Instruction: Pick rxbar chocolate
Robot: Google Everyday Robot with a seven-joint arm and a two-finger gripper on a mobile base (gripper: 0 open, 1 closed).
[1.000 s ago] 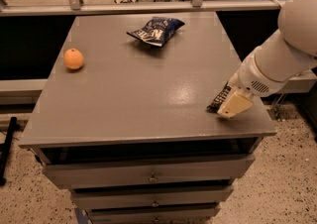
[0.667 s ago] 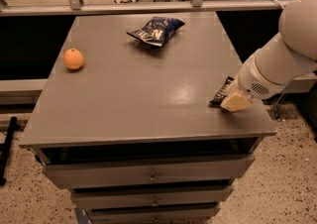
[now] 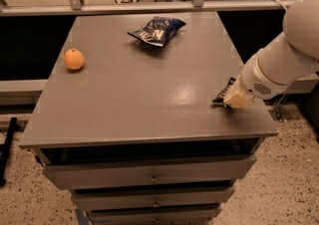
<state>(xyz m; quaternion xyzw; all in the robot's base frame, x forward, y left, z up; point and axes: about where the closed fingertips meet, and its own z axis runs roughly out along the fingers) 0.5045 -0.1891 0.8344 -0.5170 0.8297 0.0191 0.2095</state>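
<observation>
step: grasp judged in hand | small flat black-wrapped rxbar chocolate (image 3: 223, 93) is seen near the right front edge of the grey metal table (image 3: 149, 104), touched by the beige-tipped gripper (image 3: 238, 99) | grip state cannot be told | next: a secure hold must be confirmed, then a lift is called for

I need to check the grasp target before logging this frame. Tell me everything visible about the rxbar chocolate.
The rxbar chocolate is a small flat bar in a black wrapper with faint white print. It lies on the grey table, near the right edge toward the front, set diagonally. Only its left part shows; the rest is hidden by the gripper, which sits against it. Whether the gripper grips it cannot be told. Nothing else touches it.
</observation>
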